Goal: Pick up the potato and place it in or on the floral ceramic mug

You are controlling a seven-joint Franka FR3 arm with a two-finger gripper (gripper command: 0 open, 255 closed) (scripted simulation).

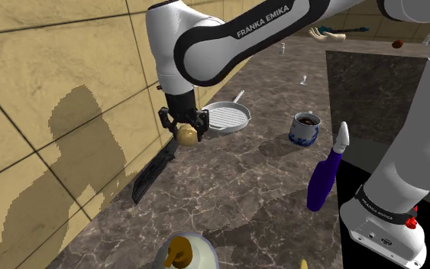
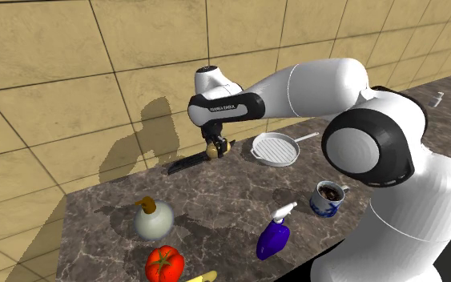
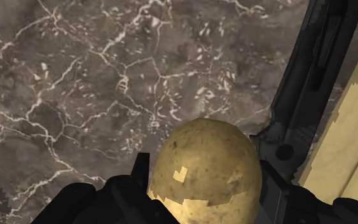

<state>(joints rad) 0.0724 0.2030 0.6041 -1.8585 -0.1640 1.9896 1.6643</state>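
- Shoulder view: gripper (image 1: 186, 131) pinches the potato (image 1: 188, 135), held off the dark marble counter (image 1: 266, 191) beside the tan tiled wall (image 1: 53, 69), above a black knife (image 1: 153, 174). The floral mug (image 1: 305, 128) is well apart, beyond the grill pan (image 1: 227, 117). Risk: a low carry could clip the pan.
- Second exterior view: a purple spray bottle (image 2: 273, 238) stands near the mug, and an arm sweep might knock it. The mug mouth looks small, so the potato could roll off.
- Wrist view: the round potato sits between the black fingers (image 3: 98, 203). Likely to slip if jolted. Veined marble below.
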